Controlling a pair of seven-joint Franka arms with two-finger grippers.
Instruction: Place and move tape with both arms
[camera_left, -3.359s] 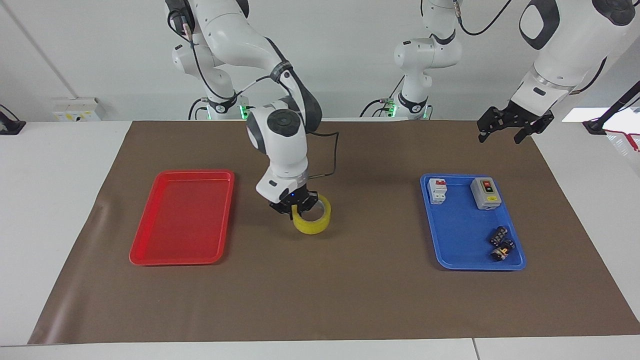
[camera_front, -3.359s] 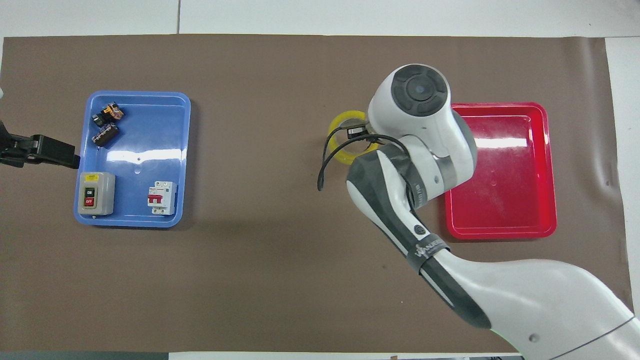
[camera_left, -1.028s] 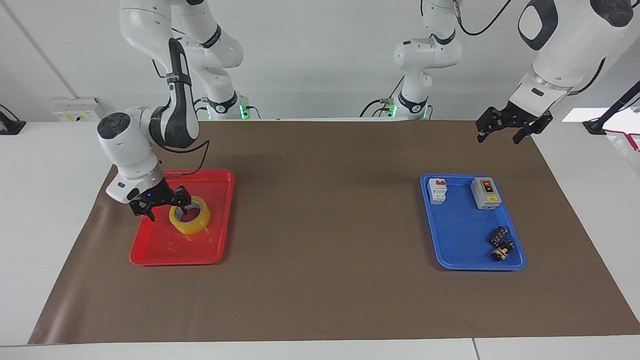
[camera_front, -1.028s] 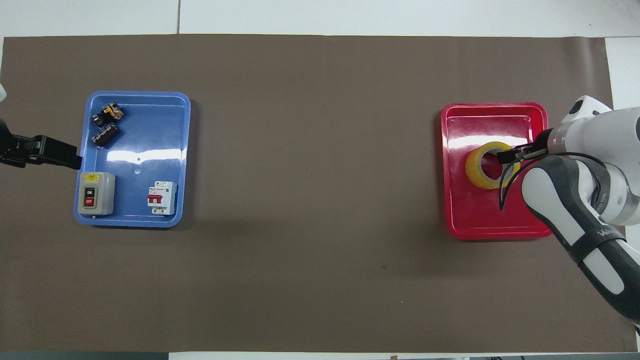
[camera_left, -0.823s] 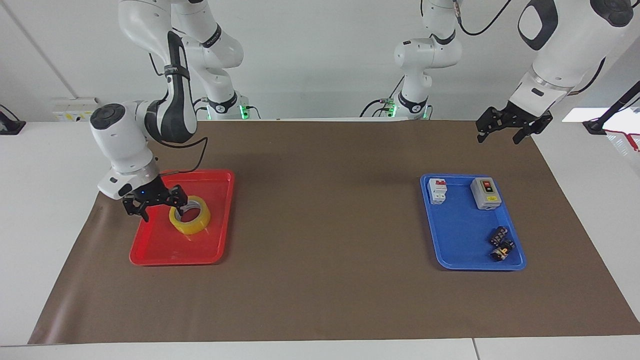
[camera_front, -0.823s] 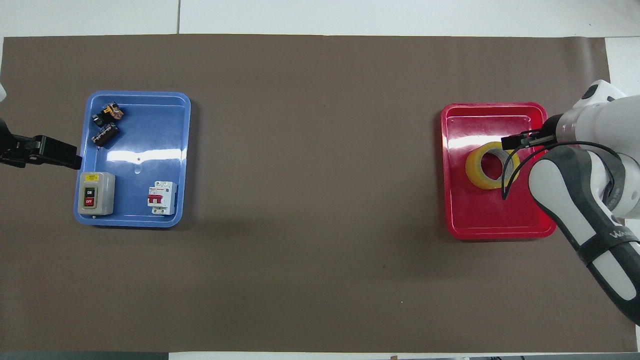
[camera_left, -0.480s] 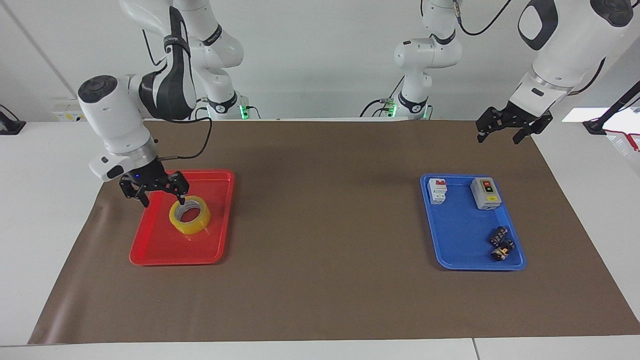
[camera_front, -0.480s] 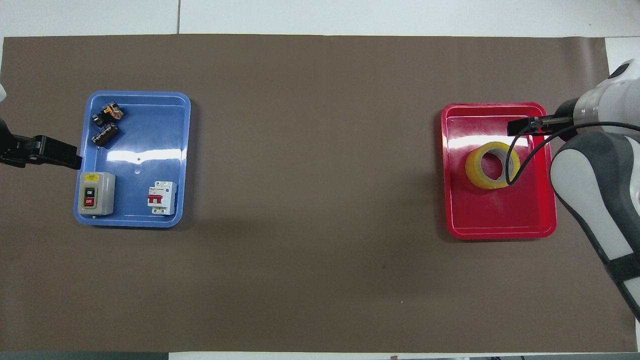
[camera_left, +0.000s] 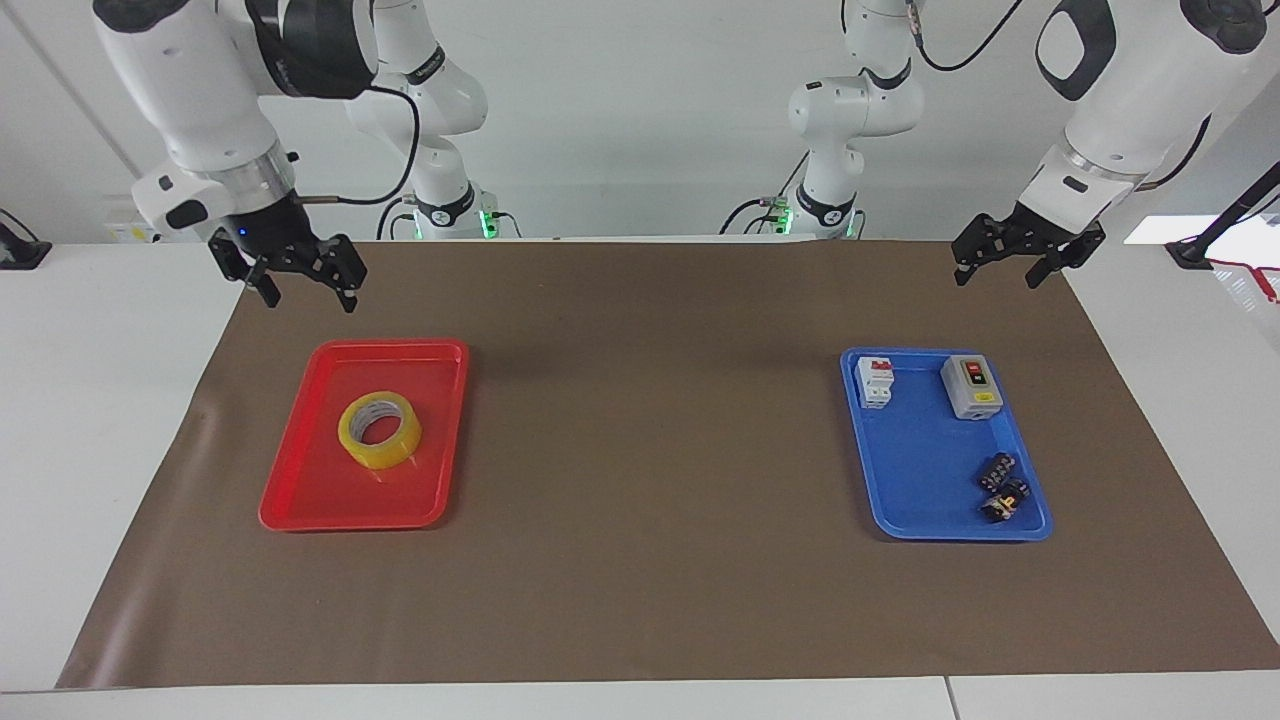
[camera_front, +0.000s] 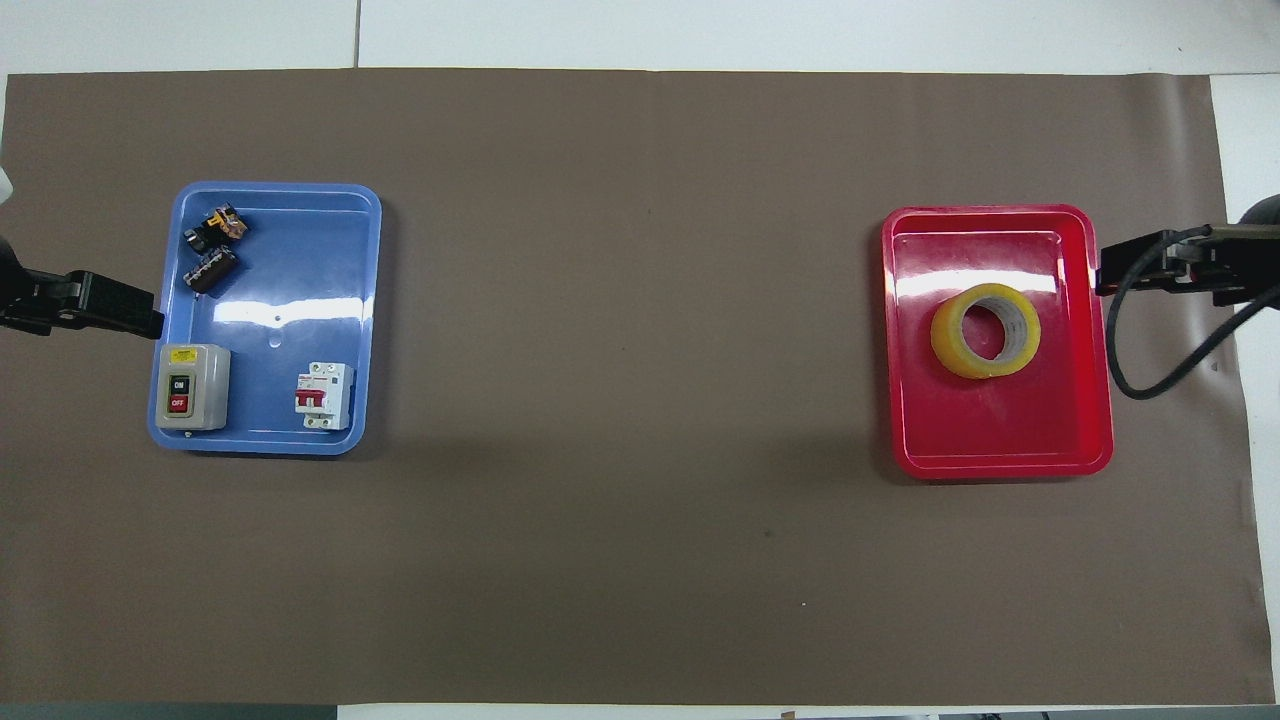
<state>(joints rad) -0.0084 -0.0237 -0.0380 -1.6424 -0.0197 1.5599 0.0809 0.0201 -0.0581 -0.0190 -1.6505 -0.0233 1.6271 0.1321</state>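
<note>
The yellow tape (camera_left: 379, 431) (camera_front: 985, 330) lies flat in the red tray (camera_left: 300, 500) (camera_front: 1000, 455), near its middle, with nothing touching it. My right gripper (camera_left: 308, 295) (camera_front: 1105, 272) hangs open and empty, raised high over the tray's outer side edge, well clear of the tape. At the left arm's end of the table my left gripper (camera_left: 998, 275) (camera_front: 150, 320) waits, open and empty, in the air over the blue tray's outer side edge.
The blue tray holds a grey on/off switch box (camera_left: 972, 386) (camera_front: 191, 386), a white and red circuit breaker (camera_left: 875, 381) (camera_front: 323, 395) and two small black-and-orange blocks (camera_left: 1002, 487) (camera_front: 212, 248). A brown mat (camera_left: 650, 450) covers the table between the trays.
The right gripper carried the tape from the mat's middle into the red tray, let it go, then rose. The left arm has stayed still.
</note>
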